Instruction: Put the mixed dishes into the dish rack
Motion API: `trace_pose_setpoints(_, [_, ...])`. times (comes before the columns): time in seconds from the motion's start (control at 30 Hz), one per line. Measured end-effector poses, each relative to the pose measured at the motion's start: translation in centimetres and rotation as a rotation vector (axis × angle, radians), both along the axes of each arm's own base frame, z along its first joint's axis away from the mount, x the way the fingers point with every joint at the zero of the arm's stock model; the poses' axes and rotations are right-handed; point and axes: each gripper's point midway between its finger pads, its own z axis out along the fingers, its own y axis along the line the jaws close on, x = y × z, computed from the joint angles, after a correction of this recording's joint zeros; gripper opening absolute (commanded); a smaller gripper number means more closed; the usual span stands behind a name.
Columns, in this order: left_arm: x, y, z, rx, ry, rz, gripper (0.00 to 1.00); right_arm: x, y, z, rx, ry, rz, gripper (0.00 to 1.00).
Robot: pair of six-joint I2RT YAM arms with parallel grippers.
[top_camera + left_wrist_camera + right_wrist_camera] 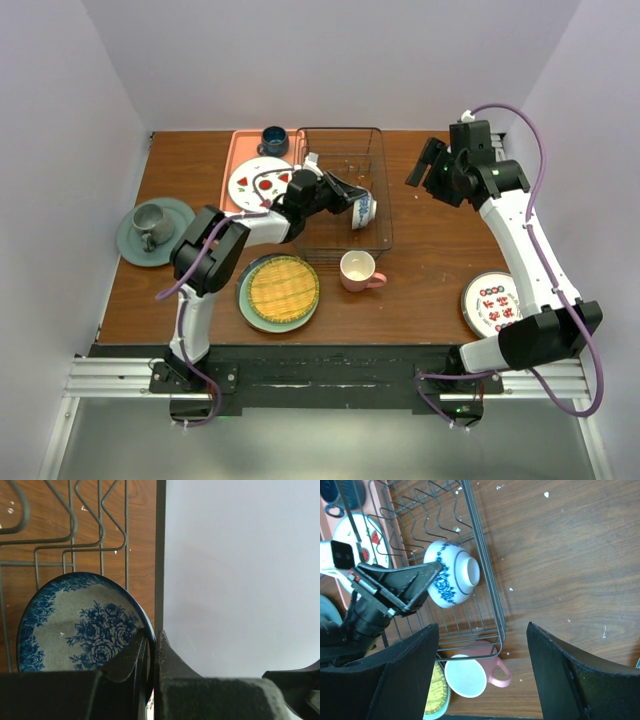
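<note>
My left gripper (347, 200) is shut on the rim of the small blue-and-white bowl (363, 211), holding it on its side inside the dish rack (345, 130) near the right wall. In the left wrist view the bowl (75, 625) is pinched between my fingertips (152, 640) inside the rack. The right wrist view shows the bowl (451, 580) in the rack (485, 560). My right gripper (425, 165) hangs open and empty to the right of the rack. The pink mug (357, 270) stands upright in front of the rack.
A yellow plate (283, 288) lies on a teal-grey plate (246, 305) at the front. A pink tray (236, 160) holds a white plate with red marks (255, 182) and a dark cup (273, 140). Another teal plate (180, 215) carries a grey cup at left. A white plate (493, 303) lies right.
</note>
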Motion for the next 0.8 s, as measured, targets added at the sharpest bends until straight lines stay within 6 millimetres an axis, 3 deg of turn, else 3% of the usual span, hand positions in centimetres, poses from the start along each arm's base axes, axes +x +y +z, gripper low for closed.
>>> trace_pose_setpoints(0.23, [-0.9, 1.4, -0.4, -0.049, 0.052, 0.049, 0.32, -0.3, 0.2, -1.1, 0.004, 0.030, 0.013, 0.75])
trace_pose_setpoints(0.33, [-1.3, 1.9, -1.1, -0.044, 0.078, 0.061, 0.36, -0.3, 0.3, -1.4, 0.007, 0.037, 0.018, 0.75])
trace_pose_setpoints(0.53, [-1.6, 2.9, -1.3, -0.009, 0.116, 0.100, 0.35, -0.2, 0.3, -1.7, 0.007, 0.040, 0.016, 0.75])
trace_pose_setpoints(0.8, [-1.6, 4.4, -2.0, 0.106, 0.163, 0.136, 0.50, -0.1, 0.4, -2.0, 0.009, 0.042, 0.018, 0.75])
